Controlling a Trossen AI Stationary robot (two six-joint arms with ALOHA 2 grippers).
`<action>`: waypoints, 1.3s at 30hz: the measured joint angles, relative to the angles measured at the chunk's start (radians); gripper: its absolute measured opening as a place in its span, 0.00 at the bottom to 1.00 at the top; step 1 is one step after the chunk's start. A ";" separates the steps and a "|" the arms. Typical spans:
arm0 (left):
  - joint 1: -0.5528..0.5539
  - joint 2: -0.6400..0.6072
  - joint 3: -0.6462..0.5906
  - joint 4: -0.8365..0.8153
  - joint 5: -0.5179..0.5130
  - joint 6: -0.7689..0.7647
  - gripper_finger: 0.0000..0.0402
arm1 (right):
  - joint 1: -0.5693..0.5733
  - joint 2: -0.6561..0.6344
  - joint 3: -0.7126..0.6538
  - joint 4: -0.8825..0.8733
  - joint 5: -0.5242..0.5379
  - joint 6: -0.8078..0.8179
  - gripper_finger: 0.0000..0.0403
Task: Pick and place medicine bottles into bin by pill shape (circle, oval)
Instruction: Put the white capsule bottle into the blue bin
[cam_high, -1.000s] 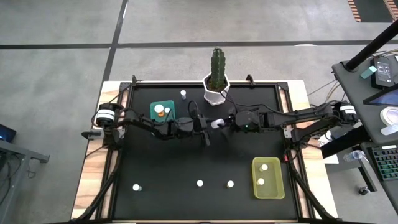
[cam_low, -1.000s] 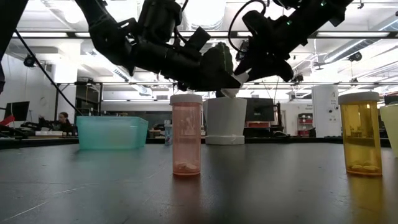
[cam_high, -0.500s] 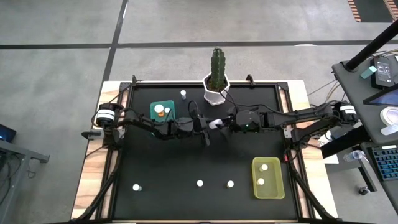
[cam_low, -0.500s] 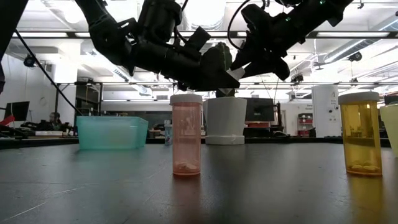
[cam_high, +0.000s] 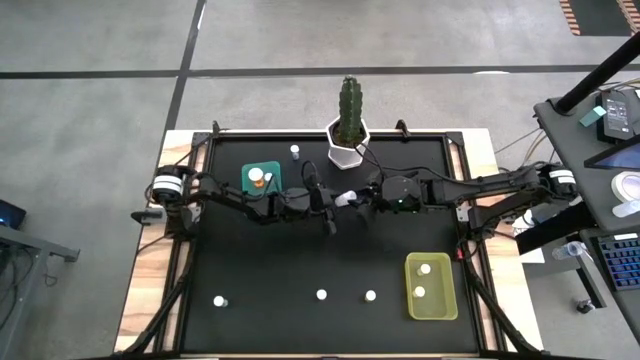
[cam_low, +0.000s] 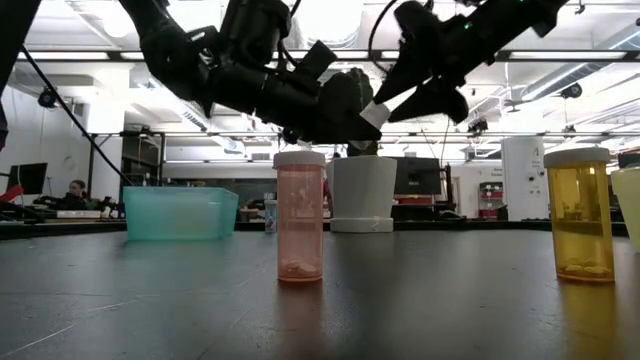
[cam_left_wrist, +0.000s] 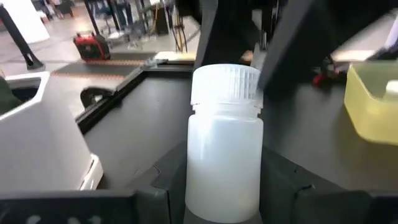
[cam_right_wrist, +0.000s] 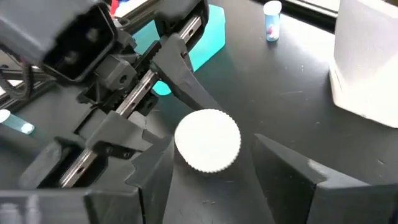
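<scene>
Passing a bottle from one arm to the other in the air above the middle of the surface (cam_high: 300, 250), I have my left pincer (cam_high: 338, 199) closed on the body of a white medicine bottle (cam_left_wrist: 224, 155), with one finger on each side of it and its ribbed cap (cam_right_wrist: 207, 140) pointing away from that wrist. My right pincer (cam_high: 360, 197) faces the left one, tip to tip. Its fingers are spread to either side of the cap with a gap showing on both sides, so I judge that the bottle's weight now rests on the left arm alone. To do this step well, I should draw the right pincer straight back along the bottle's own line without closing or swinging sideways, so that neither finger clips the cap and twists the bottle in the left grip. The left arm should hold steady until the right one is clear. The teal bin (cam_high: 263, 178) lies behind the left pincer, towards its own shoulder. The yellow bin (cam_high: 431, 286) sits well apart, beyond the right pincer. The bottle's walls are opaque, so I cannot tell the shape of its pills or which bin it belongs in. The white cactus pot (cam_high: 347, 152) stands just beside both pincers and needs a wide berth.
</scene>
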 joint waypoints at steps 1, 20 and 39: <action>-0.001 -0.012 -0.001 -0.025 -0.001 0.000 0.31 | -0.001 -0.012 0.000 -0.010 0.004 -0.007 0.52; 0.004 -0.438 -0.002 -0.944 -0.146 -0.147 0.32 | -0.001 -0.152 -0.013 -0.144 0.061 -0.104 0.53; 0.162 -0.528 0.021 -1.699 0.039 -0.589 0.32 | -0.001 -0.145 -0.024 -0.162 0.061 -0.225 0.53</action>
